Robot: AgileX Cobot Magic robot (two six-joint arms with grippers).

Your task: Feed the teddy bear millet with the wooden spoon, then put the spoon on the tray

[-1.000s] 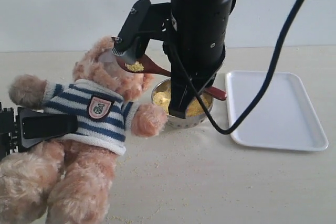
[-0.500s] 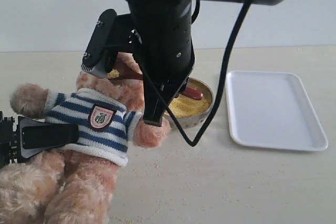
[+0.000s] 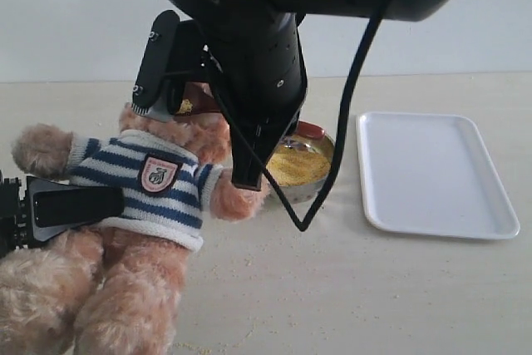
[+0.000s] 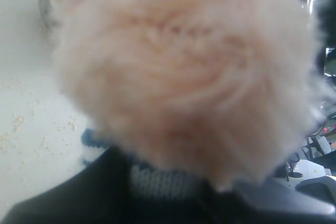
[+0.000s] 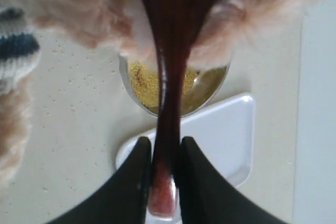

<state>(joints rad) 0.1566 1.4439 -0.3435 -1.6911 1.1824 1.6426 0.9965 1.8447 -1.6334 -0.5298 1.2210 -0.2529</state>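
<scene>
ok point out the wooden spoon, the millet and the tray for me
wooden spoon (image 5: 169, 77): right wrist view, middle of its dark handle
millet (image 3: 293, 169): exterior view, the yellow mound inside the bowl
tray (image 3: 432, 172): exterior view, its bare white floor

A wide, pale table (image 3: 349, 288) fills the lower part of the exterior view. Its top is smooth and light, like cream. Behind it, across the top of the frame, stands a plain white wall (image 3: 66, 14). The wall meets the table in a straight line a little above the middle.

Near the middle of the frame a small round steel bowl (image 3: 287, 193) sits on the table, partly hidden. In the right wrist view the bowl (image 5: 210, 90) is shiny inside.

At the right edge of the left wrist view there are some dark and shiny things (image 4: 315, 145). They are too blurry to name.
</scene>
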